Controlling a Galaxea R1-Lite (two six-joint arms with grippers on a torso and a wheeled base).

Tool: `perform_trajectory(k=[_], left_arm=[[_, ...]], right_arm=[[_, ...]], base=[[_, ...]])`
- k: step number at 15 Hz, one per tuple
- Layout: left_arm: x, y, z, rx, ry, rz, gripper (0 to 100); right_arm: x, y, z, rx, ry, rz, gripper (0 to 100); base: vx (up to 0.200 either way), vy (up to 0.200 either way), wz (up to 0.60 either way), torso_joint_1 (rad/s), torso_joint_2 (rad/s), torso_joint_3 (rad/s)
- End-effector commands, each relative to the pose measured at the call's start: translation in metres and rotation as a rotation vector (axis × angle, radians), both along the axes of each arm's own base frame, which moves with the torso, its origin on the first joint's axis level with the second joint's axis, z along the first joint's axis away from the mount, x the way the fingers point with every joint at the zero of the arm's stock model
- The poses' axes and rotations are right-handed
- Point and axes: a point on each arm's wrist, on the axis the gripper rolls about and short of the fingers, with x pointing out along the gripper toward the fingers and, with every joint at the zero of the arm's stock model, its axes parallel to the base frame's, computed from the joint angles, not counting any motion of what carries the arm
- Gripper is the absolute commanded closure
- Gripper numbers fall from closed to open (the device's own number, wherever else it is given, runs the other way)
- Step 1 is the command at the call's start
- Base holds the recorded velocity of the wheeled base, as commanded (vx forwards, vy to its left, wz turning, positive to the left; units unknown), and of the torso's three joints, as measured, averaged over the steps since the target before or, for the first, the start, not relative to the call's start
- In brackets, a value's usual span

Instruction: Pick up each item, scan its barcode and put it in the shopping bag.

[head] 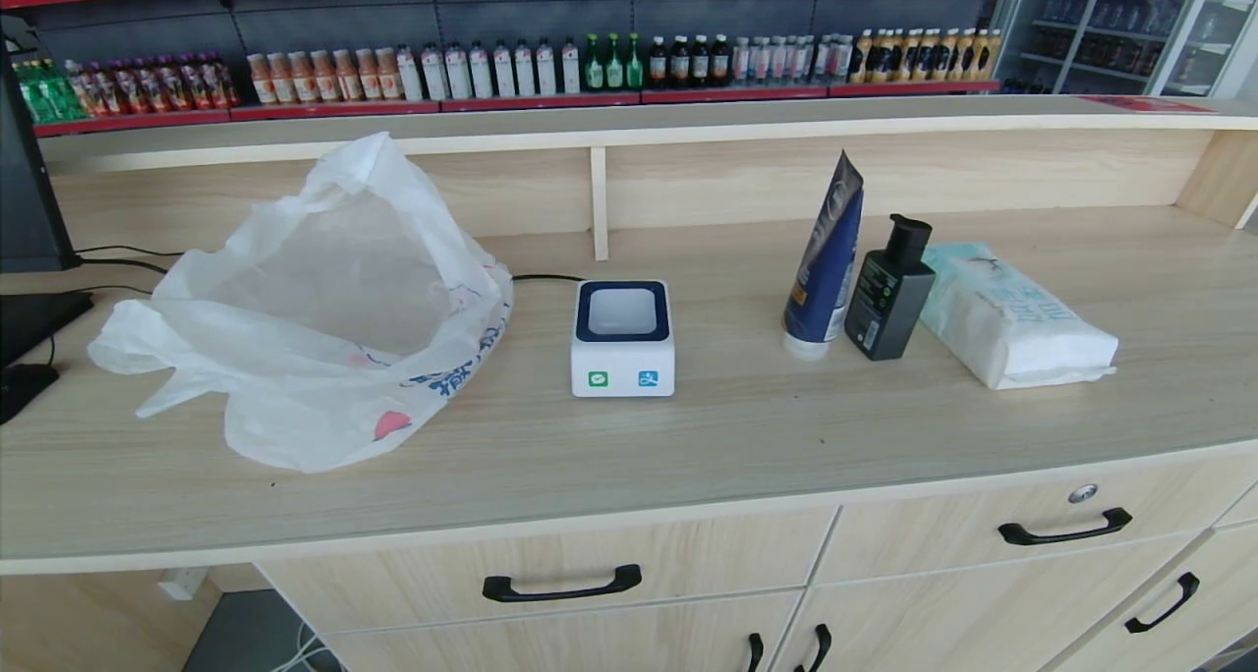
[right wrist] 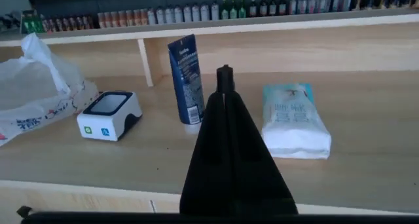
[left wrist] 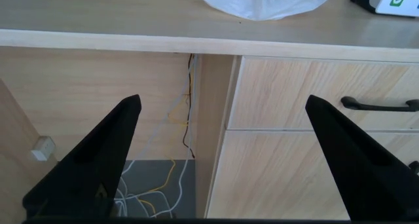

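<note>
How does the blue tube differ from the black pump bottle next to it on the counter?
The blue tube is taller than the black pump bottle. The blue tube tapers to a flat crimped top and stands on its white cap; the black pump bottle is boxy, with a pump head on top. Both stand on the counter, side by side.

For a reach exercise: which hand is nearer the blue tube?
Right. Right hand points toward the blue tube; left hand is just in front of the counter edge near the shopping bag.
</note>
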Motion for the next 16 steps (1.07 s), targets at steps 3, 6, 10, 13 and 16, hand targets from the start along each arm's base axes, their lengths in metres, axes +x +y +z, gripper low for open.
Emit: perform_trajectory(k=[3,6,10,13,16], left_arm=[[0.000,0.000,0.000,0.003,-0.001,0.001,0],[0.000,0.000,0.000,0.000,-0.001,0.001,0],[0.000,0.000,0.000,0.002,-0.001,0.001,0],[0.000,0.000,0.000,0.002,-0.001,0.001,0],[0.000,0.000,0.000,0.003,-0.001,0.001,0]], right_arm=[[0.085,0.021,-0.011,-0.104,0.039,0.122,100],[0.094,0.024,-0.005,-0.094,-0.010,0.131,100],[0.101,0.026,0.004,-0.059,-0.021,0.146,100],[0.104,0.026,0.018,-0.057,-0.065,0.146,100],[0.112,0.029,0.020,-0.065,-0.060,0.167,100]], base=[[0.000,0.000,0.00,0.000,0.00,0.000],[0.000,0.000,0.00,0.000,0.00,0.000],[0.000,0.000,0.60,-0.001,0.00,0.004],[0.000,0.000,0.00,0.000,0.00,0.000],[0.000,0.000,0.00,0.000,0.00,0.000]])
